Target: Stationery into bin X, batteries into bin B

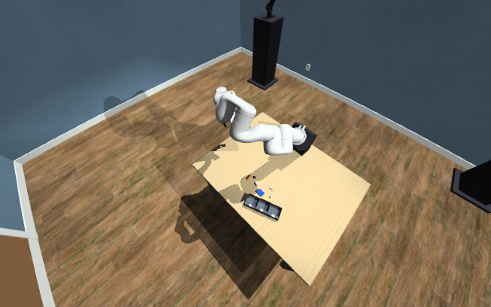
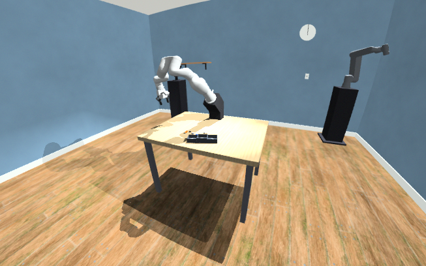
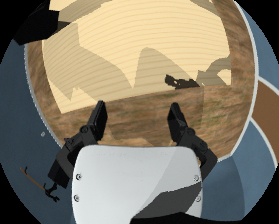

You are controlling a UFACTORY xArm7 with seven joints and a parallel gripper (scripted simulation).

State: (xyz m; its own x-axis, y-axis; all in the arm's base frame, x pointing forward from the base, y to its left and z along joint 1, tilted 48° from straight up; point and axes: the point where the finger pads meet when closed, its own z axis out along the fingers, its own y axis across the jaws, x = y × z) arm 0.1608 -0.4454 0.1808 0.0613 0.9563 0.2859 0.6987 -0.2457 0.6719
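Note:
A row of dark bins [image 1: 262, 207] [image 2: 202, 138] stands near the front edge of the wooden table [image 1: 315, 198] [image 2: 241, 138] [image 3: 110, 36]; their marks are too small to read. Just behind the bins lie several small things: an orange piece [image 1: 247, 177], a blue piece [image 1: 260, 192], and two small white cylinders [image 1: 271, 188] [image 1: 271, 196]. My gripper [image 2: 162, 97] [image 3: 137, 109] is open and empty. It hangs high above the table's far left edge, well away from the bins and the small things. In the top view the arm hides it.
A small dark shadow [image 3: 179, 83] [image 1: 216, 147] lies at the table's corner under the gripper. The arm's black base [image 1: 304, 137] [image 2: 214, 106] stands at the table's back edge. Black pedestals [image 1: 265, 45] [image 2: 339, 112] stand on the floor around the table.

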